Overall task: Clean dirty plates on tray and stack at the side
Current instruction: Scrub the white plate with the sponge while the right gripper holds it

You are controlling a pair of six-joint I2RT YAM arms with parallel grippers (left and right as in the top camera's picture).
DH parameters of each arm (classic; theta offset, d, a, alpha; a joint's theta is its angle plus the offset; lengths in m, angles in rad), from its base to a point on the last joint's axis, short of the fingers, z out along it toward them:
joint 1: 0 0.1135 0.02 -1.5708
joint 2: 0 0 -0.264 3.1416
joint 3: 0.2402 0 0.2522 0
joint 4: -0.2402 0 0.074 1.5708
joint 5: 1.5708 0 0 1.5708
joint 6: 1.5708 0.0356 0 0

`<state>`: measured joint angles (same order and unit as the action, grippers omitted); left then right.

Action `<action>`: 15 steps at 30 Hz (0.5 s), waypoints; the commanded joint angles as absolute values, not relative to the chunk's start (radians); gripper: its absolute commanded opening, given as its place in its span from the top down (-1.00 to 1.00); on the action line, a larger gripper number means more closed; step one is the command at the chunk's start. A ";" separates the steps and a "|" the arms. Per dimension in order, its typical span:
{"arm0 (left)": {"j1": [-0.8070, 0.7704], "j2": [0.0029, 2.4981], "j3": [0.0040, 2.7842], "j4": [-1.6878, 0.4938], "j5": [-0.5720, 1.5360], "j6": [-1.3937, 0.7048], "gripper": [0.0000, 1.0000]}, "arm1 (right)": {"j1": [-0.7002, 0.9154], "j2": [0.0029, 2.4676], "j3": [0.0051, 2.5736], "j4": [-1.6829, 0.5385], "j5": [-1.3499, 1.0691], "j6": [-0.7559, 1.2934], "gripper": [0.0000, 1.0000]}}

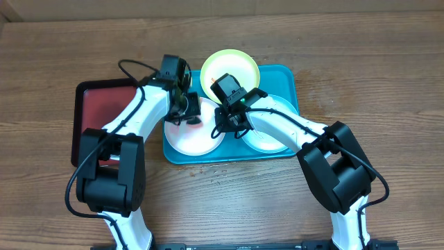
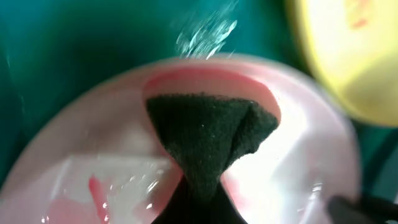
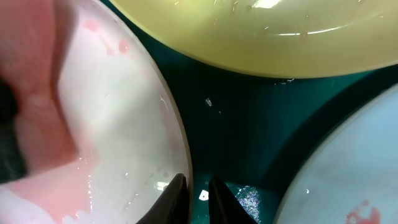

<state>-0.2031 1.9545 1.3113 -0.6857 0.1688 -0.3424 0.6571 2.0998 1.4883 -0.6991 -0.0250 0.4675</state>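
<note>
The teal tray (image 1: 290,76) holds three plates. The yellow-green plate (image 1: 230,68) is at the back, the white plate (image 1: 191,135) at the left, the pale mint plate (image 1: 267,135) at the right. My left gripper (image 1: 184,107) is shut on a red sponge with a dark scouring side, pressing it on the white plate (image 2: 298,162), which is wet with red smears. My right gripper (image 3: 196,193) pinches the right rim of the white plate (image 3: 118,112), one finger inside and one outside. The yellow-green plate (image 3: 267,37), the mint plate (image 3: 348,168) and the tray floor (image 3: 249,124) show in the right wrist view.
A smaller red tray with a black rim (image 1: 104,111) lies left of the teal tray, under my left arm. The wooden table (image 1: 361,42) surrounds both. The yellow-green plate (image 2: 348,56) and the teal tray (image 2: 74,56) also show in the left wrist view.
</note>
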 commanded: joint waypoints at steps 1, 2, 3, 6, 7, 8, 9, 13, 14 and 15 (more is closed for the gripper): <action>-0.210 1.964 1.275 -0.694 0.050 -0.363 0.92 | 0.657 2.104 1.493 -0.698 -0.008 0.468 0.71; -0.210 1.964 1.272 -0.707 -0.004 -0.363 0.92 | 0.657 2.104 1.493 -0.698 -0.008 0.468 0.71; -0.210 1.964 1.270 -0.725 -0.068 -0.363 0.91 | 0.657 2.104 1.493 -0.698 -0.008 0.468 0.71; -0.210 1.963 1.271 -0.783 -0.245 -0.363 0.92 | 0.657 2.104 1.493 -0.698 -0.008 0.468 0.71; -0.210 1.963 1.271 -0.796 -0.292 -0.363 0.92 | 0.657 2.104 1.493 -0.698 -0.008 0.468 0.71; -0.210 1.963 1.271 -0.808 -0.342 -0.363 0.91 | 0.657 2.104 1.493 -0.698 -0.008 0.468 0.71; -0.210 1.963 1.272 -0.816 -0.377 -0.363 0.92 | 0.657 2.104 1.493 -0.698 -0.008 0.468 0.71; -0.210 1.963 1.301 -0.862 -0.437 -0.363 0.92 | 0.657 2.104 1.493 -0.698 -0.009 0.468 0.71; -0.210 1.963 1.319 -0.878 -0.430 -0.364 0.91 | 0.657 2.104 1.493 -0.698 -0.008 0.468 0.71; -0.210 1.963 1.338 -0.895 -0.412 -0.364 0.92 | 0.657 2.104 1.493 -0.698 -0.009 0.468 0.71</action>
